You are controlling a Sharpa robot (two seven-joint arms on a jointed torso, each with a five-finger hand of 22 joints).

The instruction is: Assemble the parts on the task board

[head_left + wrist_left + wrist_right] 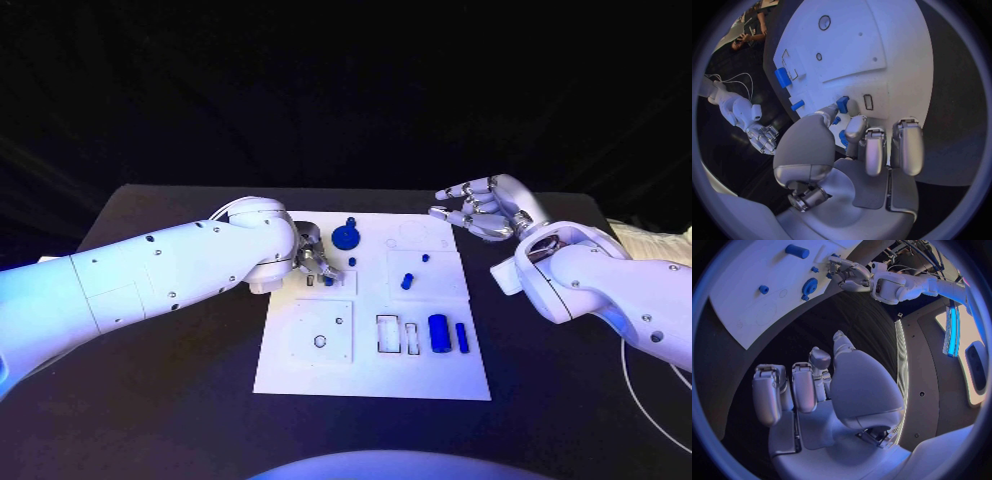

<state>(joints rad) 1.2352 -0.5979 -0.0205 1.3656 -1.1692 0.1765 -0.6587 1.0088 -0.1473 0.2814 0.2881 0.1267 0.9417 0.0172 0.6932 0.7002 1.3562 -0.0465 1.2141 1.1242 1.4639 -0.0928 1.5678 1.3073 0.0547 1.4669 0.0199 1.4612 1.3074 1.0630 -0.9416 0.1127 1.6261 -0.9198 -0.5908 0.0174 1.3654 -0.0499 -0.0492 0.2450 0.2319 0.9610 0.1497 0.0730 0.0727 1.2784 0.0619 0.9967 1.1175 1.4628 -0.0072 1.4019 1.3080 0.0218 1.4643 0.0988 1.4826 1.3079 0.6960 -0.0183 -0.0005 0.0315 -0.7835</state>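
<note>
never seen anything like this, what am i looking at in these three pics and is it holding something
This is a two-armed robot at a black table, each white arm ending in a silver hand. The square picture looks down from a camera on its head; the two round ones come from cameras at each wrist, behind that hand. On the table lies a white task board with small blue parts, among them a blue cylinder near its lower right. The left hand is over the board and pinches a small blue part between thumb and finger. The right hand hovers past the board's far right corner, fingers apart, holding nothing.
</note>
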